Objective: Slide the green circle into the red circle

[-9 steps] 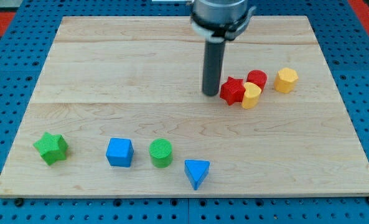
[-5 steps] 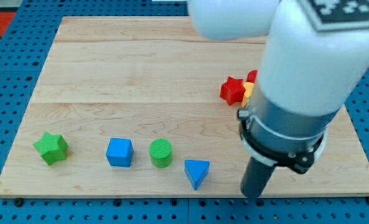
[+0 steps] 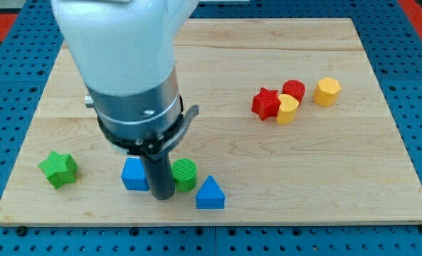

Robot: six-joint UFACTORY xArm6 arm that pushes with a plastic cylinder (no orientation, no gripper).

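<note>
My tip (image 3: 162, 197) rests on the desk (image 3: 218, 142) at about 7 o'clock, wedged between the blue cube (image 3: 134, 175) and the green circle (image 3: 186, 174), touching the circle's left edge. The rod carries no jaws. The red circle (image 3: 294, 90) sits well apart toward 2 o'clock, beside the red star (image 3: 265, 103) and yellow heart (image 3: 287, 109).

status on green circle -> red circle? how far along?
Done: my tip has come across the board and sits against the green circle's left side, between it and the blue cube. In hand: lining up the push; the green circle has not moved yet, though the blue triangle got nudged left. Left: the whole slide up-right to the red circle.
</note>
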